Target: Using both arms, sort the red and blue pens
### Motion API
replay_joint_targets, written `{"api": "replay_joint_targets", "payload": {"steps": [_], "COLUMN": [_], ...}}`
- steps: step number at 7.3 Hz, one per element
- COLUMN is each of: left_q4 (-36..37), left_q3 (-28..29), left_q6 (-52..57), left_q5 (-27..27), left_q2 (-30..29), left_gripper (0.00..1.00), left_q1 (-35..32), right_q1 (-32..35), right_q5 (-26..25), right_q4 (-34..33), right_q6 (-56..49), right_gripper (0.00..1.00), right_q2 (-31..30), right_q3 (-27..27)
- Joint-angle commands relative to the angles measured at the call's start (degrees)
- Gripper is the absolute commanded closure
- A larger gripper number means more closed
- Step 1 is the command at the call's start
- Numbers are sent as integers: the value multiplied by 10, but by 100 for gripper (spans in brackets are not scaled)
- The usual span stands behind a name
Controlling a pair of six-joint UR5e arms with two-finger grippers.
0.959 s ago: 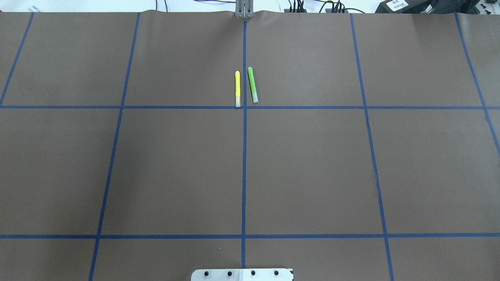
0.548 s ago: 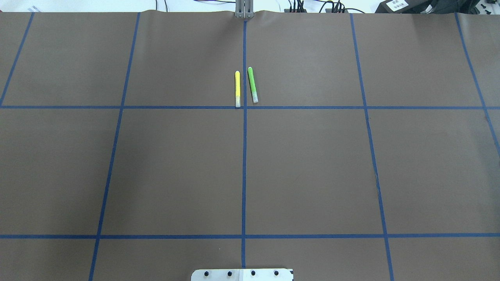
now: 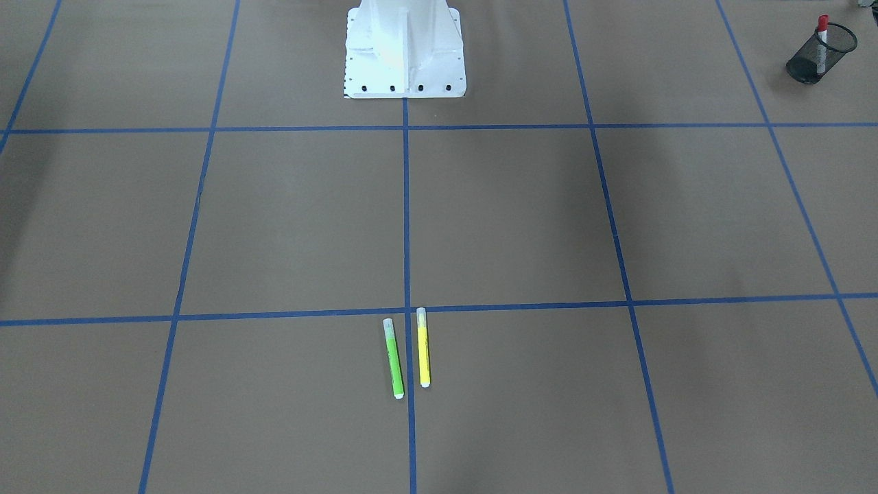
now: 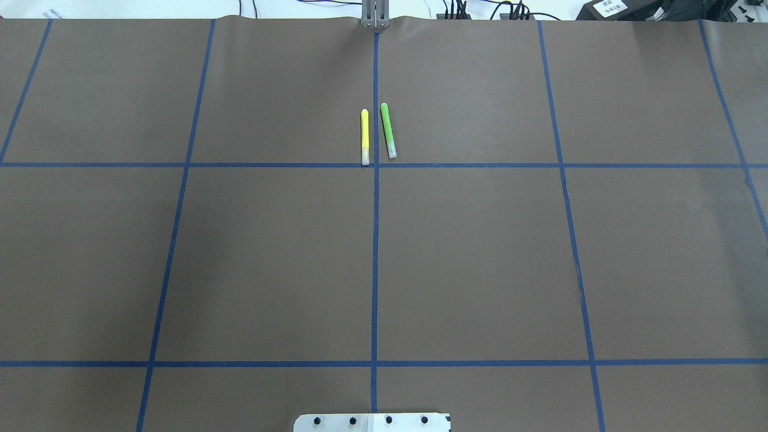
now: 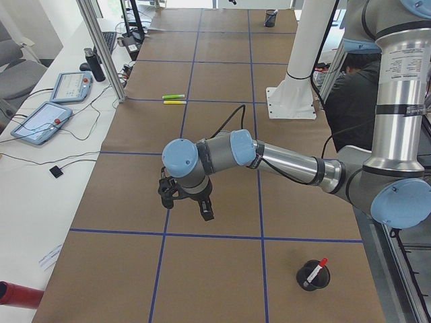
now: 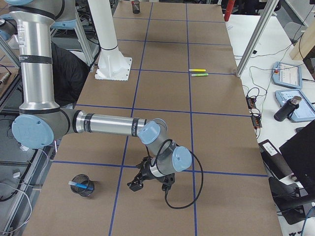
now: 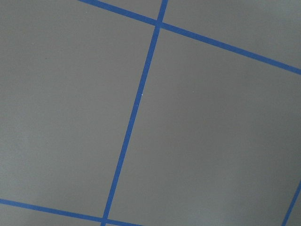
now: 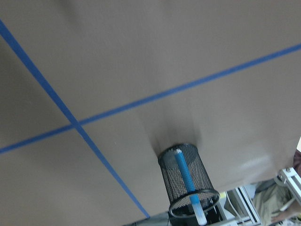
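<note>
Your desk (image 4: 270,258) is brown paper gridded with blue tape (image 4: 375,258). At the robot's left end the red marker (image 3: 822,26) stands in a black mesh cup (image 3: 804,63), and the left gripper (image 5: 187,205) hangs over the paper nearby. Mid-desk, the yellow highlighter (image 4: 365,137) and green highlighter (image 4: 388,130) lie side by side. At the right end the blue highlighter (image 8: 184,176) leans in a second mesh cup (image 8: 170,179), with the right gripper (image 6: 149,186) close by. Both grippers are wide open.

Count on the tabletop (image 4: 480,252): one red marker (image 3: 821,27), one blue highlighter (image 8: 184,176), one green highlighter (image 3: 394,358), one yellow highlighter (image 3: 423,347). Two mesh cups (image 3: 804,65) (image 8: 207,181). Two arms (image 5: 289,160) (image 6: 106,123).
</note>
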Motion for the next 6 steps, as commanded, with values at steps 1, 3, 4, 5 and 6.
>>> {"api": "replay_joint_targets", "payload": {"steps": [1,3,4,5,6], "left_q4": [-86,-131,-161,-211,-250], "left_q3": [8,10,19,37,59], "left_q6": [-12,-16,-16,-17,-16], "left_q5": [60,69,68,68,66], "left_q2": [5,11,8,9,9], "left_gripper": [0,0,0,0,0], "left_q1": [4,4,6,7,7], "right_q1": [-1,-3,-4,-3,-3], "right_q5": [12,31,103,126,126], "right_q4": [174,268,302,340,361], "right_q6": [35,37,36,38,39], "right_gripper": [0,0,0,0,0], "right_q2": [4,8,10,10,9], "right_q3": [-7,5,7,9,4]}}
